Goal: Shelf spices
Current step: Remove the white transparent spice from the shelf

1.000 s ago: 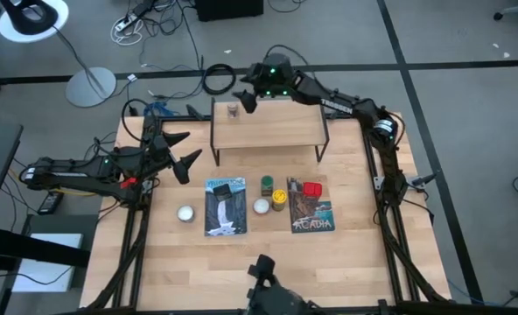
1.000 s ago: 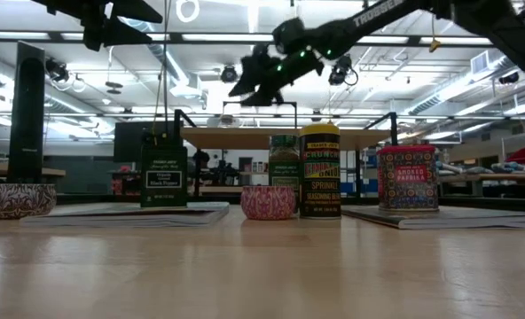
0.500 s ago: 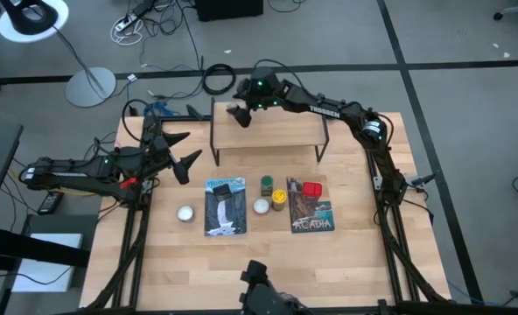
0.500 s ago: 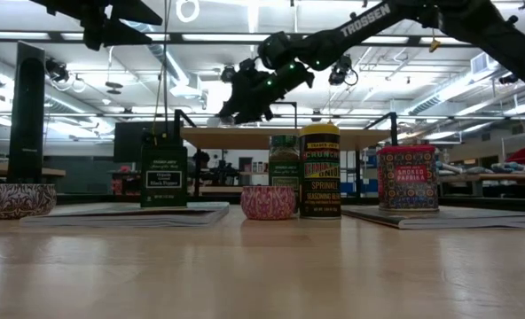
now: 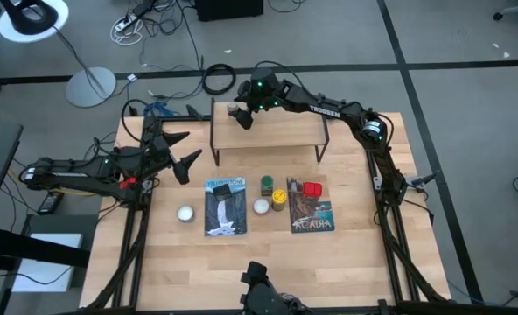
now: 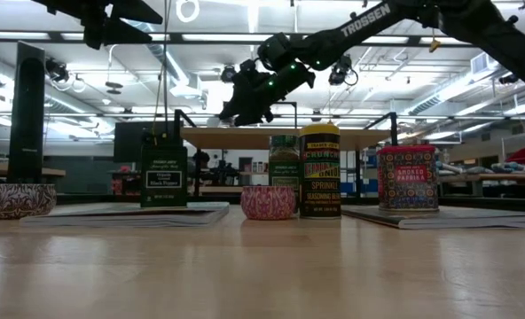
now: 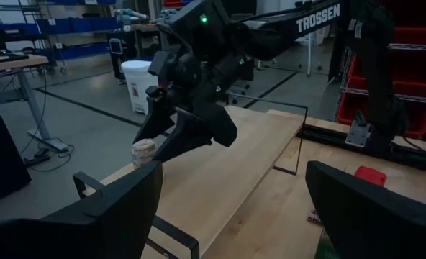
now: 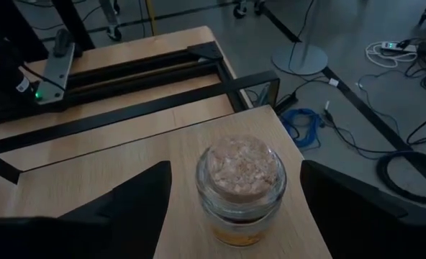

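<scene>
Right now my right gripper [image 8: 234,208] hangs over the small cork-topped brown glass jar [image 8: 239,188], fingers wide apart on either side and not gripping. The jar stands at the corner of the light wooden shelf board [image 5: 276,129]. I judge one spice shelved; next I must close my right gripper on this jar. My left gripper [image 5: 182,150] waits open, well aside.

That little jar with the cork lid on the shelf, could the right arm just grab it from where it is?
Probably yes. The right gripper hangs just above the shelf, open fingers either side of the little jar, and nothing stands between them.
</scene>
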